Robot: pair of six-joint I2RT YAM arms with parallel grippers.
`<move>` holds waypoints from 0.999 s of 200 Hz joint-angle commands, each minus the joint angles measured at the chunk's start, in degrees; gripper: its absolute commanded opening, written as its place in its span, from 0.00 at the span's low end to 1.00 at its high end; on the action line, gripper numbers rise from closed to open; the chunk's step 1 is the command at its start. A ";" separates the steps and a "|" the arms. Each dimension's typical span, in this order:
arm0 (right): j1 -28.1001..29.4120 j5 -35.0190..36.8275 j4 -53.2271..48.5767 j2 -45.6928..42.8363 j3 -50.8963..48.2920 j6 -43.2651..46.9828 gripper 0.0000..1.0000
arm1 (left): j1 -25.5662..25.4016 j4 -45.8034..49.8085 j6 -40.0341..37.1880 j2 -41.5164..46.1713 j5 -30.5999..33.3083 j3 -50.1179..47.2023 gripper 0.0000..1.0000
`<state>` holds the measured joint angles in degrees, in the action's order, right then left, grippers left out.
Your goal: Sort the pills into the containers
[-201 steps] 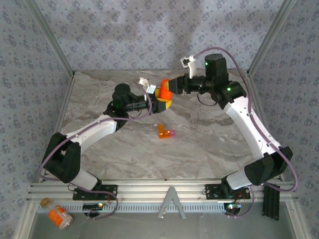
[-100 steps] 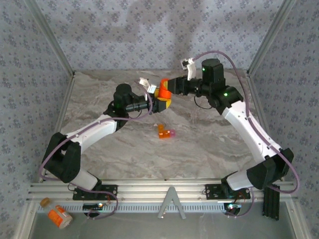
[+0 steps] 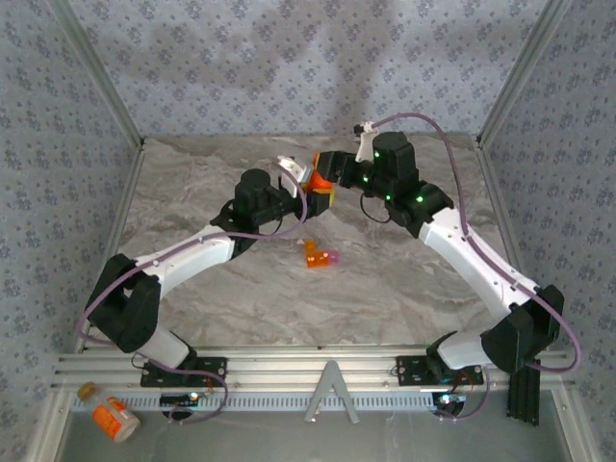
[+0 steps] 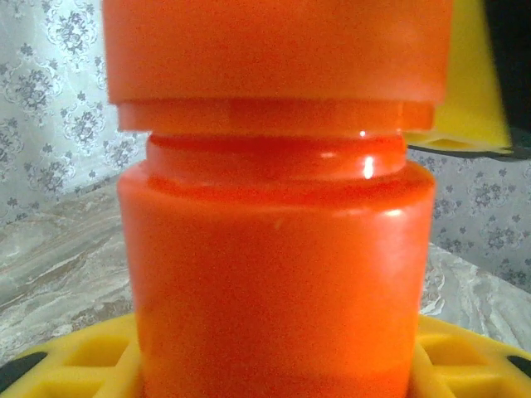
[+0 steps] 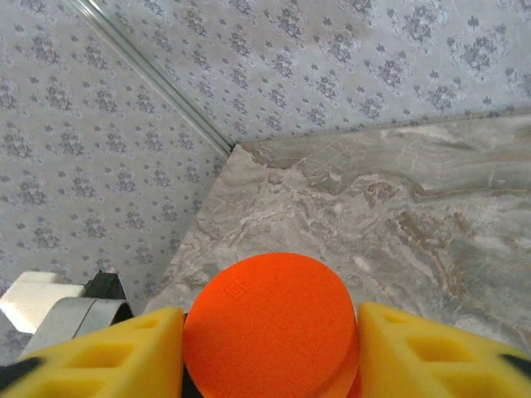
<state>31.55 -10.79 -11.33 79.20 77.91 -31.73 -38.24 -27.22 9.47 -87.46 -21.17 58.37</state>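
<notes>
Two of our grippers close together above the table (image 3: 404, 279), left gripper (image 3: 310, 195) clamped on the pill bottle (image 4: 274, 274), right gripper (image 5: 270, 319) flanking its cap (image 5: 265, 303), we cannot tell whether gripping.

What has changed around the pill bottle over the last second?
The right pincer moved leftward, in over the cap of the pill bottle, fingers flanking it. The left arm shifted slightly right. Unchanged: left pincer holding the bottle; small orange box and labelled bottle.

The bottle (image 4: 274, 274) runs off the bottom of the left wrist view, its cap (image 4: 274, 50) off the top. From above, the left end effector (image 3: 300, 197) and right end effector (image 3: 325, 171) hide most of it. The box (image 3: 320, 256) is too small to show its contents.
</notes>
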 commanded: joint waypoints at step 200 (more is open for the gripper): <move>-9.12 -37.57 -10.95 4.27 13.16 15.99 0.79 | 5.48 -3.76 4.59 1.58 -31.23 5.51 0.00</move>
<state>22.13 -47.40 -21.08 82.91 88.73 -16.84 -32.62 -29.69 13.58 -87.44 -50.39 61.60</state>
